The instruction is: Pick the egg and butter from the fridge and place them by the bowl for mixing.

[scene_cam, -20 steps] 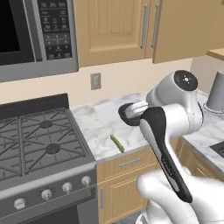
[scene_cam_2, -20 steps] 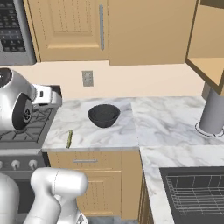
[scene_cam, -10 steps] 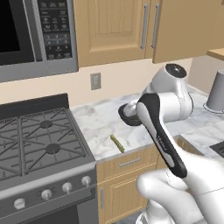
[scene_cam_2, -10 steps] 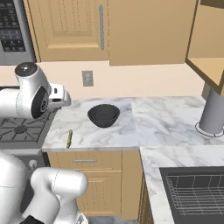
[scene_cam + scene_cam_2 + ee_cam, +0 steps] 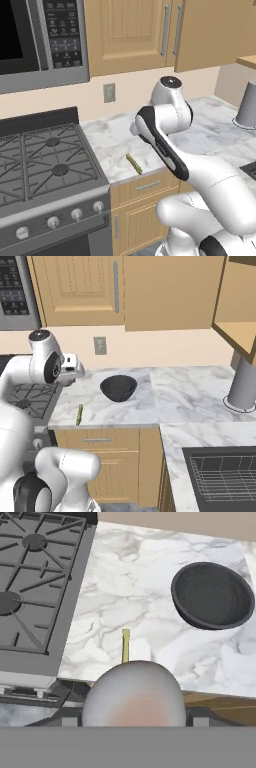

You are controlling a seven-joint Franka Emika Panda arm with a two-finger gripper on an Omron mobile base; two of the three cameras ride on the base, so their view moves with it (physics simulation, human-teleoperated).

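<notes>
Countertop (image 5: 150, 612) below; egg (image 5: 134, 694) in end effector (image 5: 134, 714).

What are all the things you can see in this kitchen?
egg: one, pale pinkish-grey, held in the gripper above the front edge of the counter
butter: one thin yellowish-olive stick, lying on the counter near its front edge, left of the bowl
bowl: one, black, on the counter, apart from the butter
counter: one, white-grey marble
stove: one, grey with dark grates, left of the counter
microwave: one, grey, above the stove
wall outlet: one, grey, behind the bowl
cupboards: light wood, above and below the counter
grey cylinder: one, on the counter at the right
arm: one, white
gripper: one, shut on the egg
</notes>
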